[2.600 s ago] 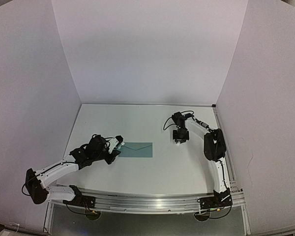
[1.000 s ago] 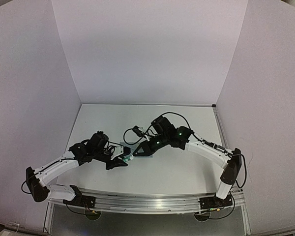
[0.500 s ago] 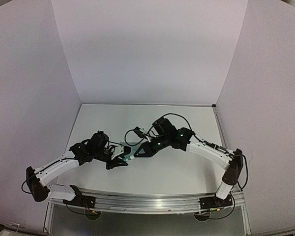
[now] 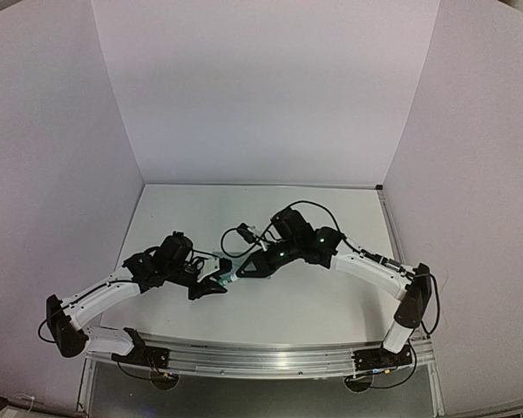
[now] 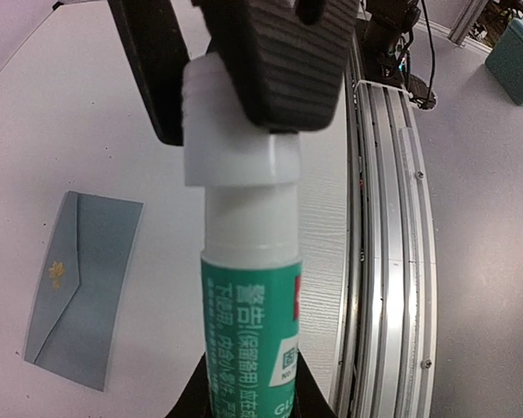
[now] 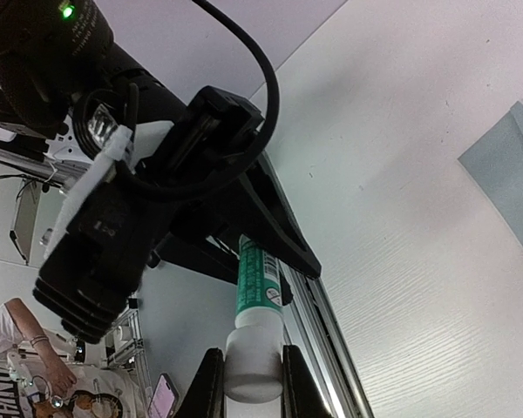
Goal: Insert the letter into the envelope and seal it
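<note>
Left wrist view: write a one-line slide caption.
Left tool and right tool grip one glue stick; the envelope lies flat on the table.

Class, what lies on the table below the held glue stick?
The teal envelope lies flat on the white table, offset to one side of the glue stick, not touching it. What is inside it is covered.

envelope [image 5: 83, 287] on table [image 5: 61, 113], glue stick [image 5: 248, 296] nearby
</note>
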Robot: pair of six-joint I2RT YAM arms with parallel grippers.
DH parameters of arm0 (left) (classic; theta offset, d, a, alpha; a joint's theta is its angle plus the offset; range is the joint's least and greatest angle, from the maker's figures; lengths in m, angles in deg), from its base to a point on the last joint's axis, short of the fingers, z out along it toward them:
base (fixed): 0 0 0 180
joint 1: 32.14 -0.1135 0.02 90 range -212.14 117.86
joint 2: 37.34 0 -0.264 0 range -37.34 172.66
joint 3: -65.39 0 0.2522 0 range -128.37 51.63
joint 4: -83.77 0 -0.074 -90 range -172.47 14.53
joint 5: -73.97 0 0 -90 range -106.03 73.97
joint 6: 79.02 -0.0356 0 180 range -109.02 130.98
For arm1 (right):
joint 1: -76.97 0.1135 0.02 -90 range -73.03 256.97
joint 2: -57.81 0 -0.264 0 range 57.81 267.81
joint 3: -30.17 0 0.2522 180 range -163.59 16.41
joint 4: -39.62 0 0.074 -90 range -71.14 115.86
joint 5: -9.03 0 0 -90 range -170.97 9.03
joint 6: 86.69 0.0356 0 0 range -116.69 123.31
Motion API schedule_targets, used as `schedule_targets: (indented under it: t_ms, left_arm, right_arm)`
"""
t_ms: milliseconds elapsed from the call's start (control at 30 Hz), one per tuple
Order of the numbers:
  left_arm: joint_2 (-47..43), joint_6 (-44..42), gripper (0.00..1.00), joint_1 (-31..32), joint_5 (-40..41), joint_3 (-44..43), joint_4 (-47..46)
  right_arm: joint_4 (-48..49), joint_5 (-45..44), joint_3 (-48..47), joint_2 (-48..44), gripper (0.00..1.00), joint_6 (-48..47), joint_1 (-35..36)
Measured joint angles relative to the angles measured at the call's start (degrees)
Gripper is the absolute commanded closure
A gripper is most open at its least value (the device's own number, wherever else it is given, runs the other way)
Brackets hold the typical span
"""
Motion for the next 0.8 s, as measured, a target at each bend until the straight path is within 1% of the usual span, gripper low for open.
schedule_targets:
  t_ms: [500, 800]
  left_arm:
    - [0.0, 0.31, 1.0, 0.0, -0.01, 0.0, -0.3]
    - [-0.03, 6.95, 1.0, 0.03, -0.42, 0.01, -3.2]
  right_arm:
    - [-0.05, 0.38, 0.89, -0.16, 1.0, 0.11, 0.0]
    - [3.73, 1.12, 0.84, 0.77, 1.0, 2.22, -0.38]
